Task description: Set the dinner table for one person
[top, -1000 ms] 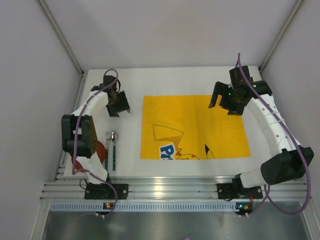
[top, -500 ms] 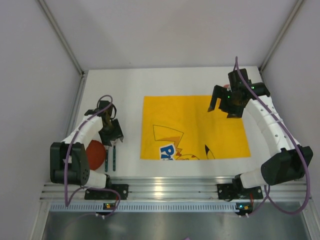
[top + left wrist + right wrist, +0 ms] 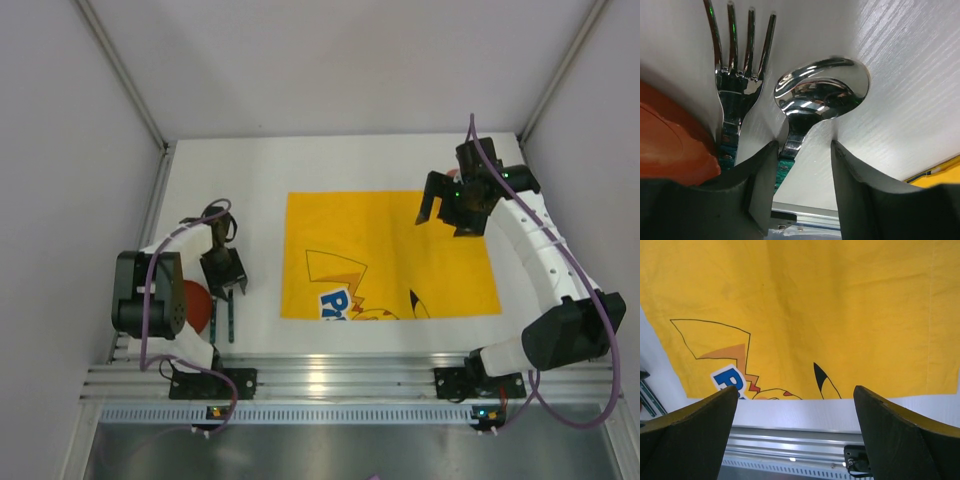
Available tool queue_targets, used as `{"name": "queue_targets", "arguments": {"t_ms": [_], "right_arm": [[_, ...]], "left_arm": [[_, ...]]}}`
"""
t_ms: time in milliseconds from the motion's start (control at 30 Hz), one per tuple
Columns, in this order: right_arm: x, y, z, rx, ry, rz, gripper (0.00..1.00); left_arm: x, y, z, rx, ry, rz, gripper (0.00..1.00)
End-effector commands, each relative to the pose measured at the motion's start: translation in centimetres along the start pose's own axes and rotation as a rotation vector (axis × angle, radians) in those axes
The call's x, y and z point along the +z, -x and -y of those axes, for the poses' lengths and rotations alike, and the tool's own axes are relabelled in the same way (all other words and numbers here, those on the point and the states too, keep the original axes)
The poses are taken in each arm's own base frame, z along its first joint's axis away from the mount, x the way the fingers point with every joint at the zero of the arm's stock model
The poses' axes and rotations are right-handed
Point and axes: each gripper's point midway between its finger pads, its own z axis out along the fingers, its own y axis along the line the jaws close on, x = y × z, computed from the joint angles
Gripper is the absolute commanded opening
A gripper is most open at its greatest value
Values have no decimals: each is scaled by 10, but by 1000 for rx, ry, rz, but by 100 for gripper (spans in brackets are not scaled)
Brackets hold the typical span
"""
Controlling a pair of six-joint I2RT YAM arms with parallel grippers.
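The white dinner table (image 3: 250, 170) carries a yellow placemat (image 3: 385, 255) in its middle. A steel spoon (image 3: 822, 90) and a fork (image 3: 740, 60), both with green handles (image 3: 231, 322), lie side by side at the near left. A red plate (image 3: 192, 305) touches them on the left and also shows in the left wrist view (image 3: 670, 145). My left gripper (image 3: 226, 285) is open and low over the spoon's neck (image 3: 800, 190); its left finger (image 3: 760, 195) stands at the spoon's handle. My right gripper (image 3: 448, 208) is open and empty above the placemat's far right part (image 3: 797, 430).
The placemat (image 3: 815, 315) has a cartoon print at its near edge. An aluminium rail (image 3: 340, 378) runs along the table's near edge. Grey walls close the left, right and back sides.
My left arm has swung from the back left toward the near edge and come down over the spoon and fork. The right gripper has shifted only slightly.
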Motion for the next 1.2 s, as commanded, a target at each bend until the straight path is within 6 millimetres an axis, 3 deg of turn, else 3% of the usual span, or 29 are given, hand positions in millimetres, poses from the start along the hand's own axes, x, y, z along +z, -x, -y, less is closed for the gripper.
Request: {"name": "queue_targets", "arguments": {"t_ms": [0, 167, 233, 367, 500, 533, 567, 600, 633, 700, 733, 767, 800, 833, 900, 933, 1000, 1167], "right_arm": [[-19, 8, -1, -16, 10, 60, 100], [-18, 3, 3, -5, 2, 54, 100], [-17, 4, 3, -2, 0, 54, 100], [-15, 9, 1, 1, 1, 55, 100], [-23, 26, -10, -10, 28, 89, 100], [-26, 29, -17, -25, 61, 96, 100], [-30, 33, -24, -40, 96, 113, 100], [-40, 33, -39, -60, 178, 122, 100], [-46, 41, -54, -90, 253, 168, 100], [-50, 32, -83, -152, 393, 168, 100], [-66, 25, -117, -198, 555, 185, 100], [-68, 17, -131, -212, 620, 172, 100], [-62, 0, -140, -216, 674, 121, 100], [-64, -8, -162, -220, 743, 124, 100], [-44, -30, -170, -205, 756, 71, 100], [-39, -36, -182, -190, 771, 72, 100], [-20, -53, -185, -173, 769, 34, 100], [7, -70, -205, -186, 784, 22, 98]], "left_arm": [[16, 5, -9, -12, 30, 5, 51], [27, 12, -1, 14, 9, -6, 27], [31, 17, 3, 24, -9, -1, 22], [35, 24, 15, 29, -59, 7, 0], [22, 45, 27, 57, -85, 40, 0], [8, 62, 37, 68, -103, 87, 0], [-2, 64, 39, 80, -103, 88, 0], [-22, 83, 50, 86, -131, 145, 0], [-33, 88, 58, 101, -150, 167, 0], [-55, 93, 75, 107, -200, 178, 0], [-77, 105, 93, 119, -244, 223, 0], [-87, 106, 103, 108, -274, 223, 0], [-106, 110, 125, 127, -342, 241, 0], [-115, 111, 136, 128, -372, 247, 0], [-139, 117, 163, 127, -439, 274, 0], [-148, 109, 182, 159, -473, 269, 0], [-166, 109, 207, 175, -524, 286, 0], [-200, 72, 266, 252, -666, 243, 0]]}}
